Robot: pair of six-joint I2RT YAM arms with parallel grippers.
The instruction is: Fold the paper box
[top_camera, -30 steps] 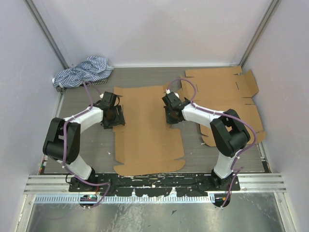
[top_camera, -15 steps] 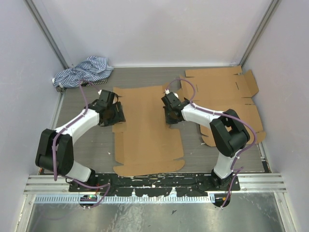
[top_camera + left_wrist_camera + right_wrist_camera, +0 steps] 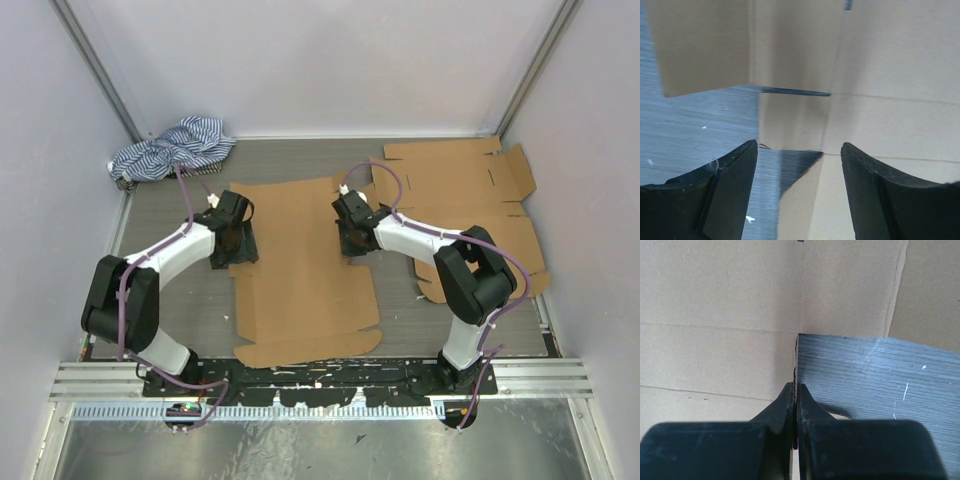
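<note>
The paper box (image 3: 300,270) lies flat on the table (image 3: 180,290). Spare cardboard sheets (image 3: 460,190) lie to its right, and a cloth (image 3: 172,147) lies behind its left corner.

The left arm (image 3: 180,245) and the right arm (image 3: 405,235) look the same. Each has a white tube-shaped link and big, rounded black joint housings. A thin purple cable (image 3: 187,200) runs along each arm in loose loops and goes down to the base. Both bases are fixed to a black plate (image 3: 330,378) that has many white scratches. The left gripper (image 3: 799,145) has 2 matte black fingers (image 3: 725,195) with smooth curved inner edges, and a thin pale fibre sticks to 1 of them. The right gripper (image 3: 796,386) has the same black fingers (image 3: 780,412), which come out of a wide black block (image 3: 790,450).
</note>
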